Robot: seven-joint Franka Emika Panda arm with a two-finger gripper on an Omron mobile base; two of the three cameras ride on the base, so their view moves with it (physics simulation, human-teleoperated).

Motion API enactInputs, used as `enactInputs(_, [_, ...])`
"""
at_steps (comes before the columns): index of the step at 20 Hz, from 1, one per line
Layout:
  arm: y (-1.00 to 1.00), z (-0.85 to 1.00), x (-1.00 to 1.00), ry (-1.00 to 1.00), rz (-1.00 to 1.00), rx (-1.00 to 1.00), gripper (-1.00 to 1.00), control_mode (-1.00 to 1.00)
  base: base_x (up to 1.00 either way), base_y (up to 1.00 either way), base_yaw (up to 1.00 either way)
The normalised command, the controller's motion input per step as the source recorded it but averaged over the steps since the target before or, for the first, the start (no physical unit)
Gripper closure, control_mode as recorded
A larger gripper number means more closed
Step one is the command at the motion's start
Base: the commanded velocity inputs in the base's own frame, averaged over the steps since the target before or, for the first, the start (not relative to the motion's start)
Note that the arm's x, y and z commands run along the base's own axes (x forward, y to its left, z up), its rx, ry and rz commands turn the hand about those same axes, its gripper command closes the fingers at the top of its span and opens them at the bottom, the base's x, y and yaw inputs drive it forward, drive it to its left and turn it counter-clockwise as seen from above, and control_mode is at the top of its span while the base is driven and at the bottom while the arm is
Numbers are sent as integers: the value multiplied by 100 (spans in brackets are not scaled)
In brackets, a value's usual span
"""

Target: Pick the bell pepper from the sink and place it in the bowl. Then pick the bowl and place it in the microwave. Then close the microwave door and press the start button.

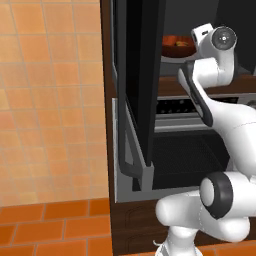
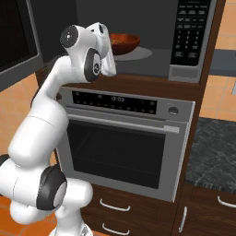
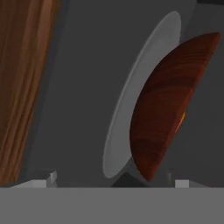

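Bowl (image 2: 123,43) sits inside the microwave (image 2: 152,37), on the pale round turntable (image 2: 138,54) near the middle of the cavity floor, and the tool (image 2: 107,45) is just in front of it at the cavity mouth. The log-free evidence of the fingers is thin: the hand view catches only pale bits at the bottom, set far apart, so I judge the tool wide and holding nothing, with the bowl standing free.

A sliver of orange at the bowl's rim in the hand view (image 3: 182,117) is probably the pepper, which the left base view shows as an orange-red lump (image 1: 175,41) in the bowl.

Risks from here, as I judge them: pulling back carelessly could clip the bowl's rim and drag it off the turntable, and the door (image 1: 142,75), which stands fully open to the left, needs a wide sweep that the arm's elbow could foul.

The left base view shows the door edge-on; the right base view shows the keypad (image 2: 191,30), where the start button must be, and the oven (image 2: 124,143) below.
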Motion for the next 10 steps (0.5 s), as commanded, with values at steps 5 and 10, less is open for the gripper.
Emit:
enactInputs(5, [-15,-4,-27,-5,-10,-15,-100,-100,0,0,0])
enactInputs(10, [0,-3,-30,-10,-13,-17,-100,-100,0,0,0])
